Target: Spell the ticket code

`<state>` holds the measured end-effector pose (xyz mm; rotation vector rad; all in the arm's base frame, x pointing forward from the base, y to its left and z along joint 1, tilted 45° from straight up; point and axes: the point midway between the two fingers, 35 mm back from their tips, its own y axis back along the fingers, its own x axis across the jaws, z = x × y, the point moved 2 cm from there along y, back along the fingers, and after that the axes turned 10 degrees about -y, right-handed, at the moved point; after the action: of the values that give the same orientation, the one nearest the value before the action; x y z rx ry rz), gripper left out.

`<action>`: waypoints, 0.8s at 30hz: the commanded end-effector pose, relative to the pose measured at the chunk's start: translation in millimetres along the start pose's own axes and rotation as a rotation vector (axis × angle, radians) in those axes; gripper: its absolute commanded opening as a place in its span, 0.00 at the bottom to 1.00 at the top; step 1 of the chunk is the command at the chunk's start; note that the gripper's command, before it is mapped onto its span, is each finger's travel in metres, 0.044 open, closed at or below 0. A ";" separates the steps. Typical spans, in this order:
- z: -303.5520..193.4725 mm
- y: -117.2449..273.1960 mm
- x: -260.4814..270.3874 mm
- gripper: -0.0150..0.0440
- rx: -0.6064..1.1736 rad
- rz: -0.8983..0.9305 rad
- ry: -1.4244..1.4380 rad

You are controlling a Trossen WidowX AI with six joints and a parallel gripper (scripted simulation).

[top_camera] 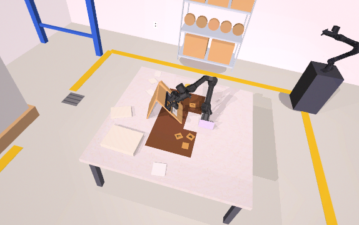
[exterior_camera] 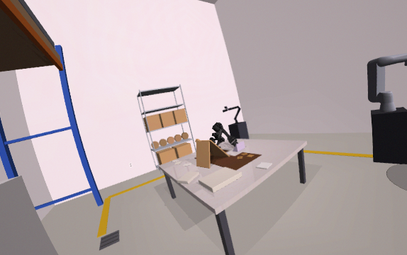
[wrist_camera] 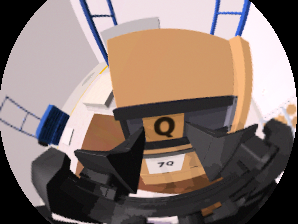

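Closest in, the gripper (top_camera: pixel 174 104) (wrist_camera: pixel 164 127) is gripping the Q tile (wrist_camera: pixel 164 127), its fingers standing partway open, and the tile is sitting in the dark rail (wrist_camera: pixel 175 106) on the tilted board (top_camera: pixel 179 113) (wrist_camera: pixel 172 65); just below, the ticket (wrist_camera: pixel 165 163) is showing 7Q; farther off, four tiles (top_camera: pixel 178 135) are lying on the brown mat (top_camera: pixel 164 134) (exterior_camera: pixel 237 163) (wrist_camera: pixel 100 131), which is covering part of the counter (top_camera: pixel 217 169) (exterior_camera: pixel 281 152)

Top: high up, looks down on the whole counter (top_camera: pixel 223 162) (exterior_camera: pixel 281 152)
Exterior: far off, faces the counter from the side
Wrist: close, faces the board (wrist_camera: pixel 172 65) (top_camera: pixel 156 97) (exterior_camera: pixel 203 154)
Shared: all see the board
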<state>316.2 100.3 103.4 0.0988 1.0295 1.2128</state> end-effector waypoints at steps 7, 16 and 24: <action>1.1 0.0 -8.2 0.25 0.001 0.002 0.006; 2.5 0.0 -15.6 0.25 0.001 0.002 0.006; 3.9 0.0 -22.2 0.25 0.001 0.002 0.007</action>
<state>318.9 85.8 116.8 0.0983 1.0321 1.2117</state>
